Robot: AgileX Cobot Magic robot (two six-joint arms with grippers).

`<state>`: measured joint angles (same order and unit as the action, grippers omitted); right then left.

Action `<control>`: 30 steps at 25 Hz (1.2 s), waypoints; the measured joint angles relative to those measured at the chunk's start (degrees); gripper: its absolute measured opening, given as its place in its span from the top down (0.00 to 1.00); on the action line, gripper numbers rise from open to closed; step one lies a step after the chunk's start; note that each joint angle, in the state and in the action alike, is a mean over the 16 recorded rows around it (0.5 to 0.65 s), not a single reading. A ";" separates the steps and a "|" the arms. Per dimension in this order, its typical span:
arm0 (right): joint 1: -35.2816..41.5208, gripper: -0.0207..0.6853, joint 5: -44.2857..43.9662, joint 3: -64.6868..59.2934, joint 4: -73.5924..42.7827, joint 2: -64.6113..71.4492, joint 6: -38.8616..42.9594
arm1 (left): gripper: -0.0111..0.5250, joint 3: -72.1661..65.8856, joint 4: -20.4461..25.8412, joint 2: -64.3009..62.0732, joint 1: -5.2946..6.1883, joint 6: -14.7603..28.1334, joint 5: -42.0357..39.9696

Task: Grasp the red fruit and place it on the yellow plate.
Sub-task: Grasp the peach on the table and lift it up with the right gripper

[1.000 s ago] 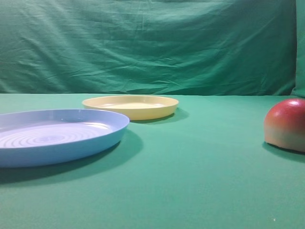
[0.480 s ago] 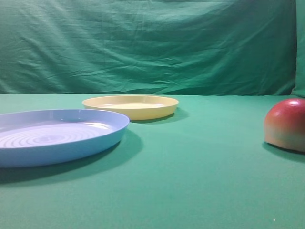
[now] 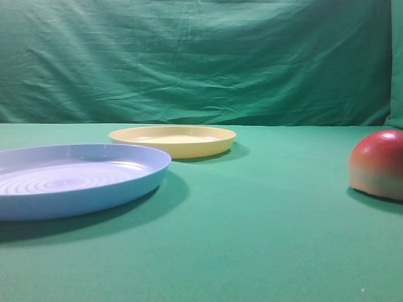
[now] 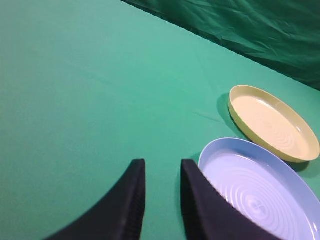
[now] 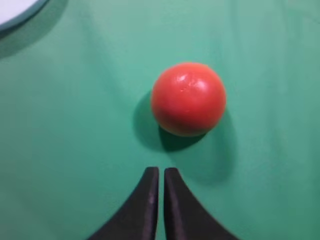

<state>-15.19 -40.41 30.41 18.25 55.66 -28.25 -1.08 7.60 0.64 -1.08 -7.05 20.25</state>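
- Broadly, a green cloth table [image 3: 271,239] fills the scene, and a creased green backdrop [image 3: 201,56] hangs behind its far edge.
- Next in size, the light-blue plate [image 3: 75,179] with concentric rings lies near and to the left in the high view, its rim cut off by the left edge of that view.
- Behind it, farther off and a little to the right, the yellow plate [image 3: 173,139] lies flat on the cloth; nothing is in it. From the left wrist view the two plates sit just beside each other, the yellow plate [image 4: 272,122] beyond the blue one [image 4: 260,190], and I cannot tell whether their rims touch.
- At the right edge of the high view the red fruit [image 3: 381,165] rests on the cloth, well apart from both plates, deep red on top and paler peach at its base, partly cut off by the frame.
- From the right wrist view the red fruit [image 5: 188,98] sits alone on the cloth, casting a shadow toward the camera, with nothing touching it.
- Just short of that fruit, the right gripper [image 5: 157,172] hangs above the cloth, its two dark fingers nearly pressed together with only a thin slit between them, pinching nothing.
- Over on the left, the left gripper [image 4: 161,167] hovers above bare cloth beside the near rim of the blue plate, its fingers spread a little apart with a clear gap, holding nothing.
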 joint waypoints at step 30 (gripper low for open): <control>-2.85 0.28 15.41 9.08 2.18 34.86 -0.05 | 0.69 0.00 0.00 0.00 0.00 0.00 0.00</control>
<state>-18.05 -25.00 39.49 20.44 90.52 -28.29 -1.08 7.60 0.64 -1.08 -7.05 20.25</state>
